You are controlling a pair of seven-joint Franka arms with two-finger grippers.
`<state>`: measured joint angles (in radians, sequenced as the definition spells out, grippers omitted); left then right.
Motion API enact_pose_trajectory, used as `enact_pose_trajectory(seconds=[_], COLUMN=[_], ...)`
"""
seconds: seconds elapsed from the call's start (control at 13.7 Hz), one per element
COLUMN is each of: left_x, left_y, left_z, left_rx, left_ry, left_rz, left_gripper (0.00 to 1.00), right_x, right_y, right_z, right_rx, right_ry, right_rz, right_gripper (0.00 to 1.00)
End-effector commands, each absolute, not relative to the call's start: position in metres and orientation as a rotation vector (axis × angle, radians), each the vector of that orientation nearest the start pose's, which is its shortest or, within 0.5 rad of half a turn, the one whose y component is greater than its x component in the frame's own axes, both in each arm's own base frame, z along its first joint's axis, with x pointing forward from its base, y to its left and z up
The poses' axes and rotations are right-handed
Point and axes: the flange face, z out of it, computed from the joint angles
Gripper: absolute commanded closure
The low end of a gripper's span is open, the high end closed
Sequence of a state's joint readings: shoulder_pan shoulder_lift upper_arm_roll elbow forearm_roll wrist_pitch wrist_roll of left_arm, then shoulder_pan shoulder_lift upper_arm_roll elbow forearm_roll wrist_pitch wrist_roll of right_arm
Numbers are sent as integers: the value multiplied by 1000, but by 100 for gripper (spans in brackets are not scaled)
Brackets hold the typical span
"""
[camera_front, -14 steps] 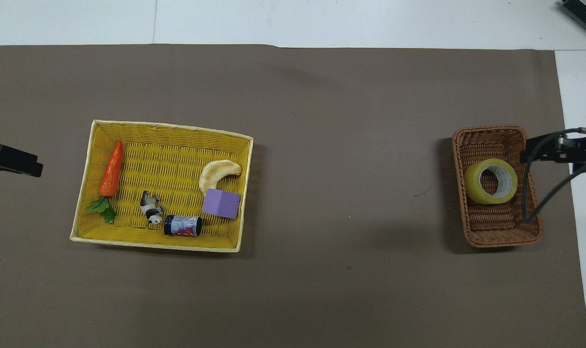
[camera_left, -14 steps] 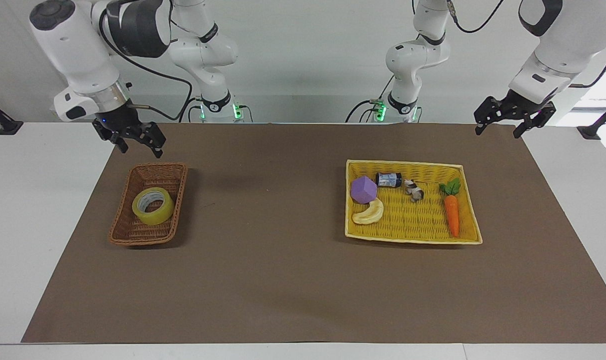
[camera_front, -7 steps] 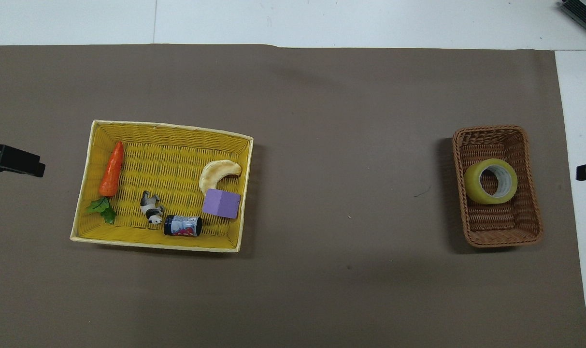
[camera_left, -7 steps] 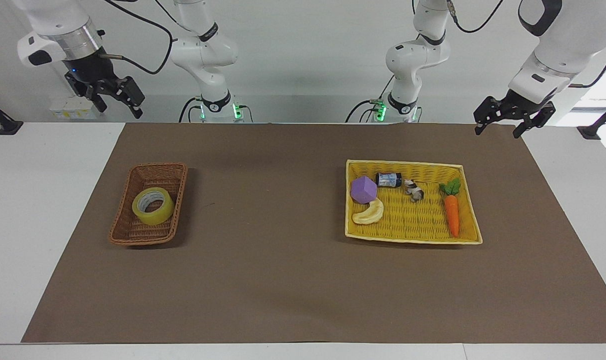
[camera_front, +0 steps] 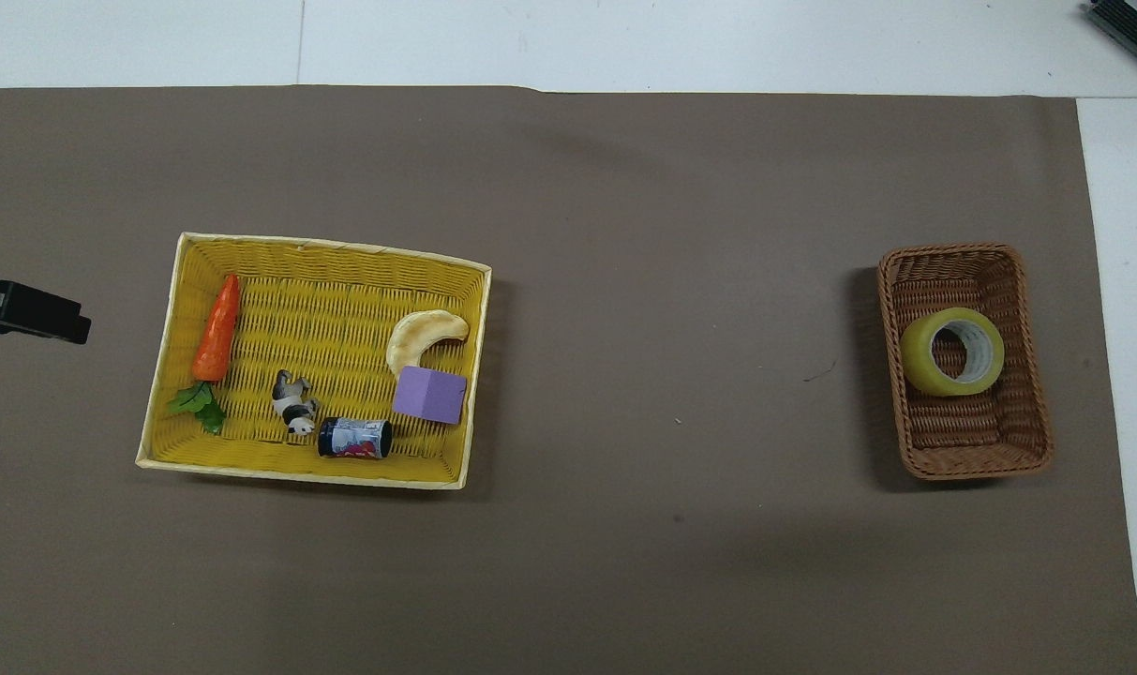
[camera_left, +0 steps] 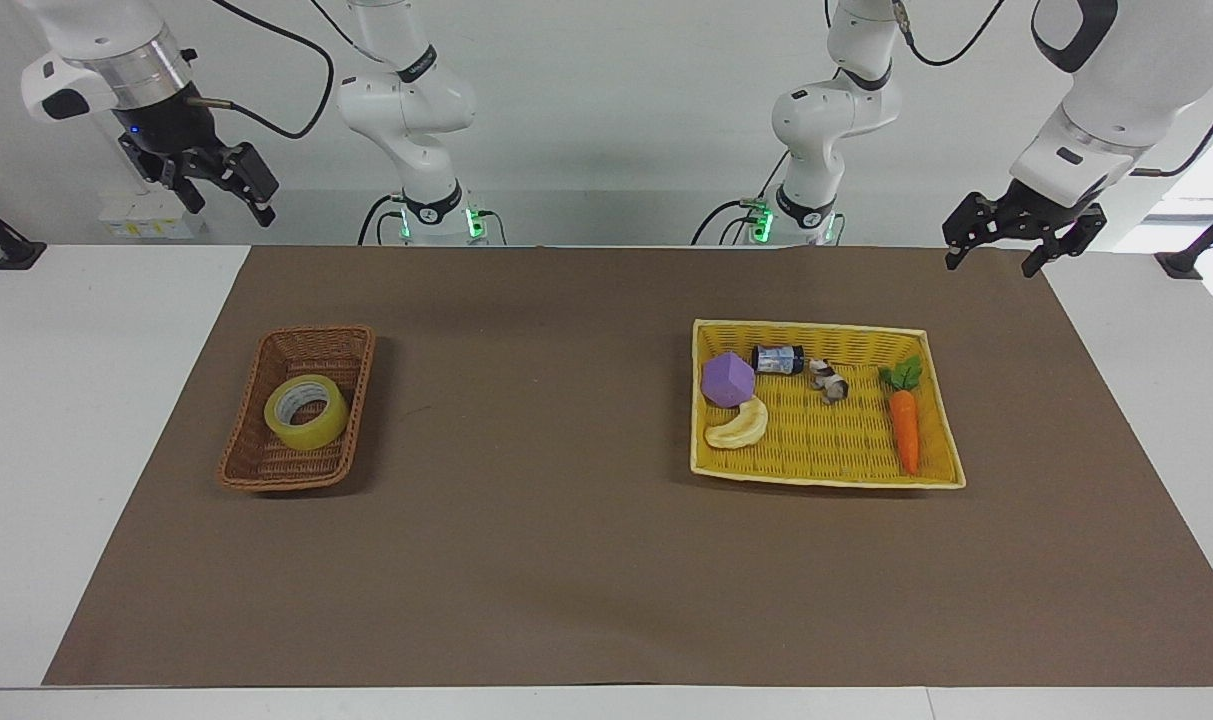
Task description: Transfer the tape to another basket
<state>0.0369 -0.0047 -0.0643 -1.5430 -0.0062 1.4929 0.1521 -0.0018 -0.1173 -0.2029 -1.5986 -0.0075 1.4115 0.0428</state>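
Overhead view | tape [camera_front: 951, 351] flat in basket [camera_front: 966, 441], hole up | both tools spread, empty

A robotics lab, set up for recording manipulation trials. Two white Franka arms [camera_left: 406, 110] stand bolted at the far edge of a plain white table [camera_left: 86, 400] against a bare grey-white wall, cables trailing from their bases where green status lights glow. A brown paper mat [camera_left: 566, 560] covers the tabletop, and the items laid on it are toy props in woven baskets.
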Motion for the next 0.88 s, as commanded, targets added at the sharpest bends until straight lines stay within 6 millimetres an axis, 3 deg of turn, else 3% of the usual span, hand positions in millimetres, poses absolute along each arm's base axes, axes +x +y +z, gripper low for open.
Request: enact_pose_trajectory(seconds=[0.0, 0.15, 0.44, 0.8], left_x=[542, 542, 541, 543], left_y=[-11, -9, -10, -8], left_z=[640, 640, 641, 642], left_rx=[-3124, -3125, -3124, -3123], left_ry=[288, 281, 283, 271], left_rz=[54, 54, 51, 30], left_gripper=[0, 0, 0, 0], right_x=[485, 500, 505, 512], right_y=[-130, -119, -89, -74], right_z=[657, 668, 677, 679], right_rx=[-3103, -3080, -3094, -3156], right_ry=[374, 367, 329, 264], right_rz=[42, 69, 82, 8], right_gripper=[0, 0, 0, 0])
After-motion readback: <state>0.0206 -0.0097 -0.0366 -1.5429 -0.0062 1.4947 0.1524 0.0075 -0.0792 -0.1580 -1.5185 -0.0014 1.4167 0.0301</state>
